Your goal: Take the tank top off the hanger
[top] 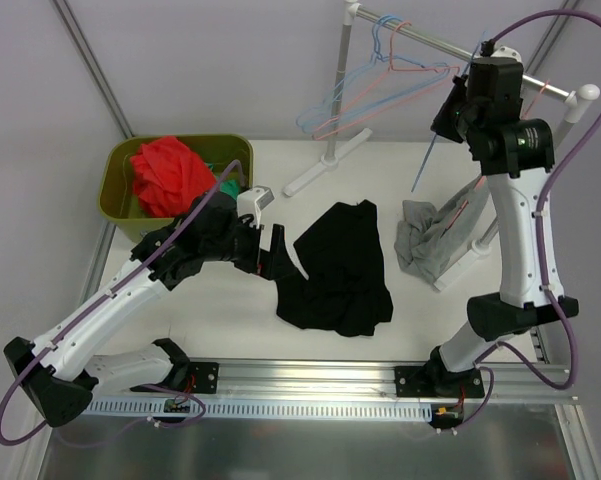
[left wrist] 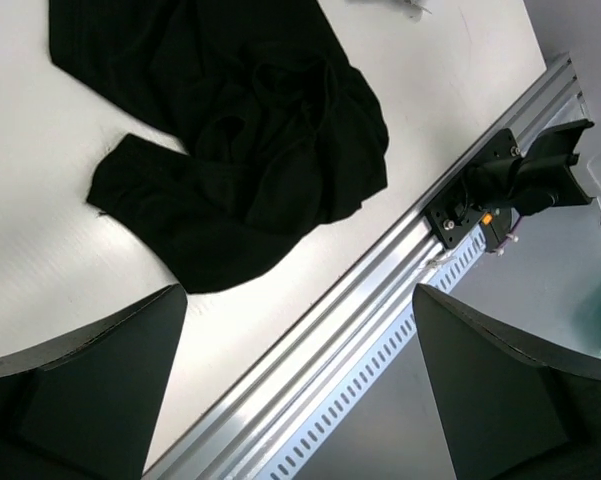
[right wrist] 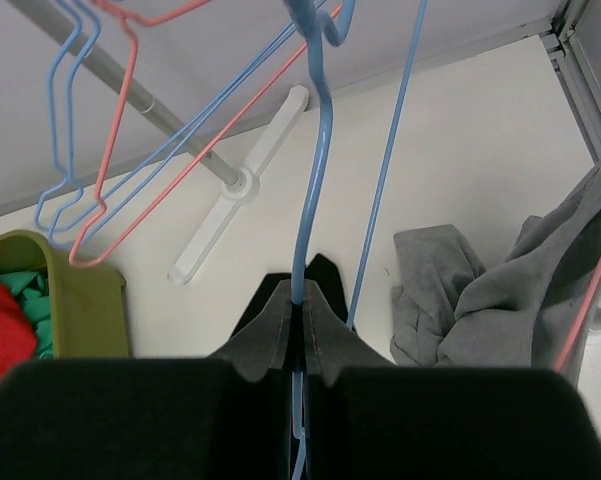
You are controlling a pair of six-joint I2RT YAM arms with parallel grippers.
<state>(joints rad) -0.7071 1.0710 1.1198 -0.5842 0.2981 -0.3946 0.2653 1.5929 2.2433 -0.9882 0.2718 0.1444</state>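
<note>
Hanger wire [right wrist: 313, 200] sits pinched in right jaws; left jaws gape.

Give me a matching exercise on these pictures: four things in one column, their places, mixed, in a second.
1 black tank top
2 blue hanger
3 red cloth
4 grey garment

a in the green bin
b pinched in the right claw
c spread on the table, middle
d crumpled on the table, right side

Pairs: 1-c, 2-b, 3-a, 4-d
</note>
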